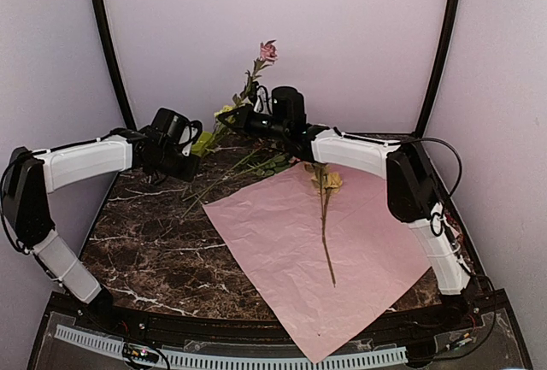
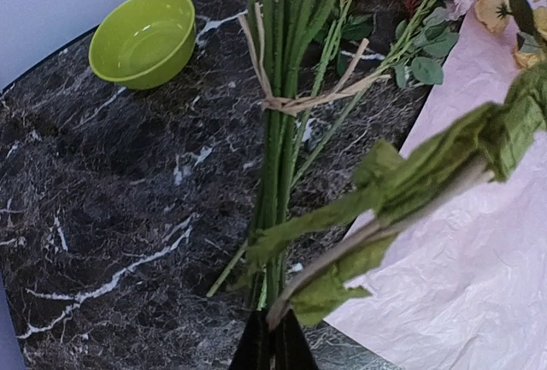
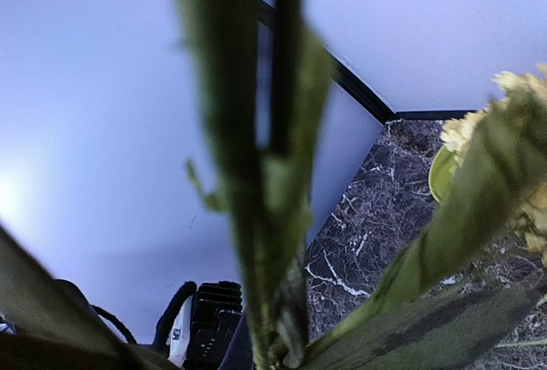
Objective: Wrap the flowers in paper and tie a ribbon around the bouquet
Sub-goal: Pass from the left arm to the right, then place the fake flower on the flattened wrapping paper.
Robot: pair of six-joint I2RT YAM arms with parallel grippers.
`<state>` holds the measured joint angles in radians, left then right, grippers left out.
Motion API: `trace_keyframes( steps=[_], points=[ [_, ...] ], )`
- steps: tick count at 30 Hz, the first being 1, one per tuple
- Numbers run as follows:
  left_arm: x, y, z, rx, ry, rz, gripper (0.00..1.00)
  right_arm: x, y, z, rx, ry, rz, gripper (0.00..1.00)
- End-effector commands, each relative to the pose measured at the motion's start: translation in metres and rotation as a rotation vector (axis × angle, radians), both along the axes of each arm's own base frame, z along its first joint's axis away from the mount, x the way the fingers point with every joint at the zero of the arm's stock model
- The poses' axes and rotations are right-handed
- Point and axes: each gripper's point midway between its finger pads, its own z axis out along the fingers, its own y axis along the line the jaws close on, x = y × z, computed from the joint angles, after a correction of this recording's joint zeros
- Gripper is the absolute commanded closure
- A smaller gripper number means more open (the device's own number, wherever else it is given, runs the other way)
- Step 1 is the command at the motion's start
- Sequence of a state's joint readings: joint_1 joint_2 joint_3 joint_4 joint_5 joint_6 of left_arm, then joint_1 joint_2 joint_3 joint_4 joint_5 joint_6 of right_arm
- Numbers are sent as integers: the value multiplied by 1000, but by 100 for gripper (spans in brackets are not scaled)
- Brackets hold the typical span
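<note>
Two grippers share one flower; three views follow.

1. Top external. The left gripper (image 1: pixel 195 149) has its jaws together on the low, leafy end of a long thin green rose stem (image 1: pixel 256 69) topped by a pale pink bloom. The right gripper (image 1: pixel 242 116) is pinched on the same rose stem further up, with the bloom above and beyond it. Below and between the grippers, a tied bunch of flowers (image 1: pixel 235 172) on thin green stems lies on the dark marbled table (image 1: pixel 154 250). Near-side of the right gripper lies a large, flat pinkish-lilac tissue paper sheet (image 1: pixel 291 233) with one yellow-headed stem (image 1: pixel 326 216) on it. No ribbon is visible.

2. Left wrist. Crinkled green leaves on the rose stem run up and right from the shut fingertips. Ahead of the gripper is the tied bunch of flowers, bound by a pale raffia tie (image 2: pixel 299 101). A round lime-green bowl (image 2: pixel 144 37) sits ahead-left, and the paper sheet lies right.

3. Right wrist. The view is blurred. The rose stem runs straight out from the closed jaws, and the bowl rim shows to the right.

Handling, as a judgement: the rose stem looks due for the paper sheet.
- Move both grippers together so the thin stem neither bows nor twists.
- Clear the tied bunch of flowers before lowering.
- Lay the rose stem alongside the yellow-headed stem, with the blooms at the same end.
- Release only once it rests flat.
</note>
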<state>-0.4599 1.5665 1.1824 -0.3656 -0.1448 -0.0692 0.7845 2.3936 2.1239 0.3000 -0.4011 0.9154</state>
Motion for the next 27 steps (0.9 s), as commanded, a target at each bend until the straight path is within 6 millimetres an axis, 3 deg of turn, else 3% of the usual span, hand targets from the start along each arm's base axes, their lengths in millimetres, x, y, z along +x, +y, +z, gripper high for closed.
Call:
trace_keyframes(
  steps=[1,4,6,10,13,16,17,21,24,27],
  points=[
    [-14,34,-29,107,99,126,92,-3,15,0,59,9,24,100],
    [-20,29,-30,73,100,100,54,-6,17,1,48,-5,23,100],
    [-22,29,-27,62,85,88,43,-6,15,3,37,-17,14,100],
    [-24,29,-16,39,59,75,37,-12,6,21,-14,-60,22,100],
    [-25,26,-12,17,57,62,37,-17,-17,40,-125,-113,22,100],
    [-25,23,-12,-24,65,49,36,-17,-69,51,-295,-162,-38,100],
    [-24,22,-12,-39,66,46,36,-20,-90,40,-376,-148,-62,100],
    [-14,24,-19,-80,78,58,36,-41,-173,41,-582,-153,-164,100],
    [-4,23,-30,-90,110,58,36,-60,-226,19,-734,-76,-195,100],
    [9,26,-39,-76,134,71,36,-82,-261,-7,-857,31,-168,100]
  ],
)
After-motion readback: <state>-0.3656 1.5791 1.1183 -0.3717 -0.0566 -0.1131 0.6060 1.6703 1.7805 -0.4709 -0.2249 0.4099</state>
